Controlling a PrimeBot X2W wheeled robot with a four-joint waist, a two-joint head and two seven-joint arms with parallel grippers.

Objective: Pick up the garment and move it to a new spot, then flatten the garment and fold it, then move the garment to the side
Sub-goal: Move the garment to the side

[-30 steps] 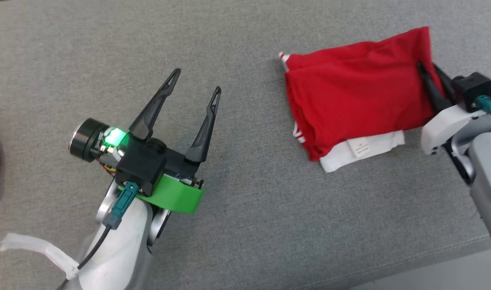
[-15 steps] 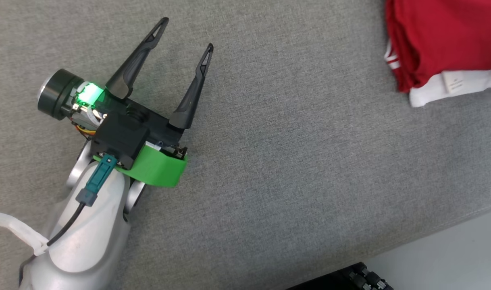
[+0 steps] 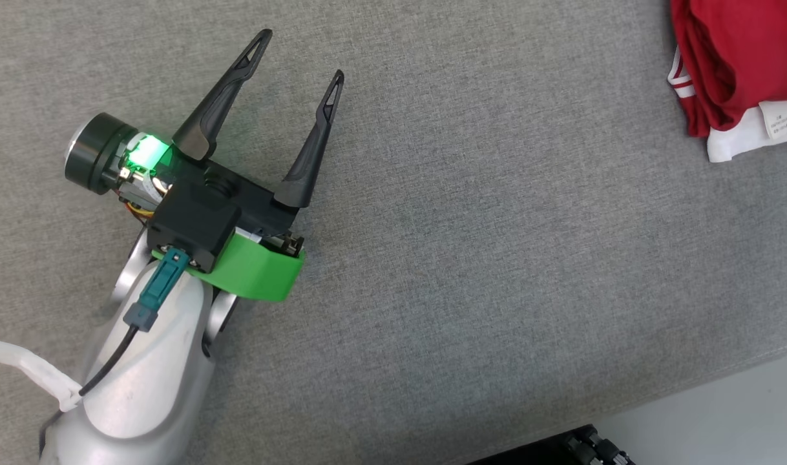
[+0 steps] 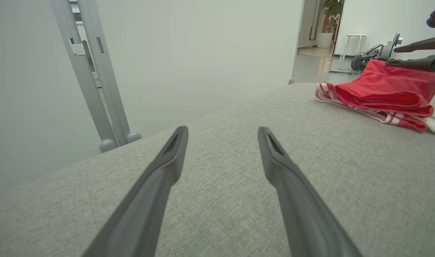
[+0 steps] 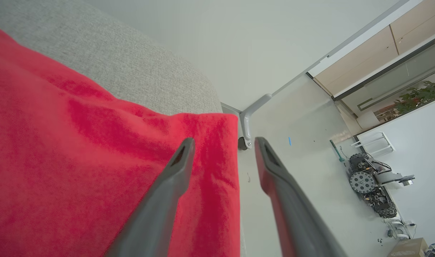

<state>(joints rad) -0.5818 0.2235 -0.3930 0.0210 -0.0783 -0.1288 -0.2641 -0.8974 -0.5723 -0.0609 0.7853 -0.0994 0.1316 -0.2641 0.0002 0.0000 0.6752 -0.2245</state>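
The folded red garment (image 3: 736,58), with white trim and a white label, lies on the grey cushioned surface (image 3: 497,258) at the head view's top right corner. My left gripper (image 3: 301,56) stands open over bare fabric far to the garment's left, nothing between its fingers. The left wrist view has the same open left gripper (image 4: 222,130) and the garment (image 4: 381,85) at the far right, with my right gripper (image 4: 392,56) just above its top edge. In the right wrist view the right gripper (image 5: 224,140) is open, with the garment's edge (image 5: 78,160) under its left finger.
The grey surface ends at an edge (image 3: 691,387) at the lower right, with pale floor and a dark wheeled base (image 3: 561,449) beyond. A door frame (image 4: 96,71) stands behind the surface. Another wheeled machine (image 5: 371,182) sits on the floor.
The head camera has turned, so the garment sits further to the picture's top right. My right gripper, shut on the garment's edge a second ago, now has its fingers apart. The left gripper stays open.
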